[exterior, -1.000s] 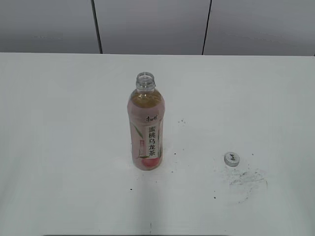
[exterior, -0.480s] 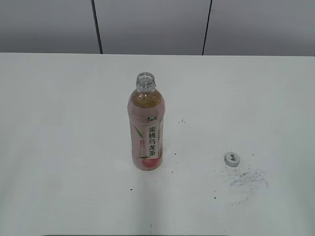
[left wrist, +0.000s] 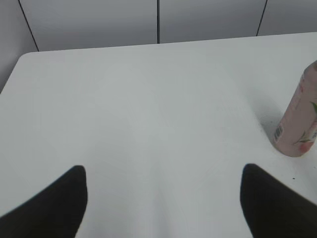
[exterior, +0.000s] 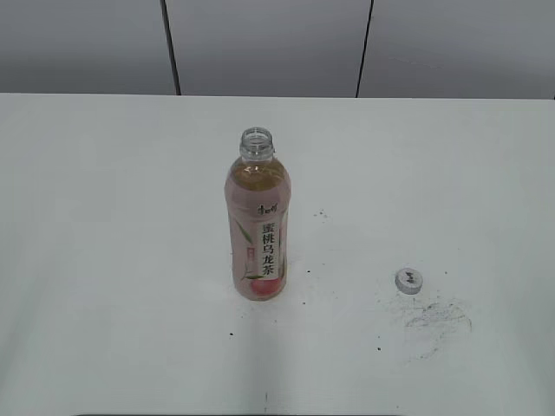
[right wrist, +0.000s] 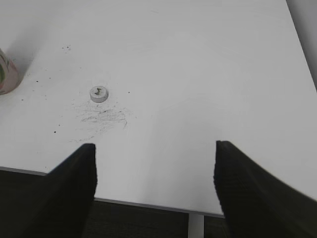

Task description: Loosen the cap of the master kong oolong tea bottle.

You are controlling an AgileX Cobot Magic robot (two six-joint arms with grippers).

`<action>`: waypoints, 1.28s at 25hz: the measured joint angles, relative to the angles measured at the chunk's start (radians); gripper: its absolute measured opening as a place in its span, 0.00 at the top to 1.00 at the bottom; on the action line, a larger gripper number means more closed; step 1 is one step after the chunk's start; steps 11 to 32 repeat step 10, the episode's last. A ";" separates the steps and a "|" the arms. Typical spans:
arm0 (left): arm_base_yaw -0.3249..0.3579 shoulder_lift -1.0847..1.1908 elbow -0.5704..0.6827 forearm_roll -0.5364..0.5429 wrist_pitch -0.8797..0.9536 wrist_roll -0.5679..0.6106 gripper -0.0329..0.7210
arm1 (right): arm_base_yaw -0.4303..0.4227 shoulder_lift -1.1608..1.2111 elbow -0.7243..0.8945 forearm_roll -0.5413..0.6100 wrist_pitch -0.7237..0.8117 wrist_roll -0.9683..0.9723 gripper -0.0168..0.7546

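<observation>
The master kong oolong tea bottle (exterior: pixel 258 224) stands upright in the middle of the white table, its neck open with no cap on it. Its lower part shows at the right edge of the left wrist view (left wrist: pixel 298 121) and at the left edge of the right wrist view (right wrist: pixel 6 74). The cap (exterior: pixel 408 280) lies flat on the table to the bottle's right; it also shows in the right wrist view (right wrist: pixel 99 93). My left gripper (left wrist: pixel 162 171) is open and empty, left of the bottle. My right gripper (right wrist: pixel 156 148) is open and empty, near the table's front edge. Neither gripper shows in the exterior view.
Dark scuff marks (exterior: pixel 438 316) and small specks mark the table next to the cap. The table's front edge (right wrist: pixel 148 204) runs below my right gripper. Grey wall panels (exterior: pixel 269 43) stand behind the table.
</observation>
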 joint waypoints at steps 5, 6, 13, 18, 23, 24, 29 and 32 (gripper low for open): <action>0.000 0.000 0.000 0.000 0.000 0.000 0.21 | 0.000 0.000 0.000 -0.001 0.000 0.000 0.26; 0.000 0.000 0.000 0.000 0.000 0.000 0.21 | 0.000 0.000 0.000 -0.001 0.000 0.000 0.26; 0.000 0.000 0.000 0.000 0.000 0.000 0.21 | 0.000 0.000 0.000 -0.001 0.000 0.000 0.26; 0.000 0.000 0.000 0.000 0.000 0.000 0.21 | 0.000 0.000 0.000 -0.001 0.000 0.000 0.26; 0.000 0.000 0.000 0.000 0.000 0.000 0.21 | 0.000 0.000 0.000 -0.001 0.000 0.000 0.26; 0.000 0.000 0.000 0.000 0.000 0.000 0.21 | 0.000 0.000 0.000 -0.001 0.000 0.000 0.26; 0.000 0.000 0.000 0.000 0.000 0.000 0.21 | 0.000 0.000 0.000 -0.001 0.000 0.000 0.26; 0.000 0.000 0.000 0.000 0.000 0.000 0.21 | 0.000 0.000 0.000 -0.001 0.000 0.000 0.26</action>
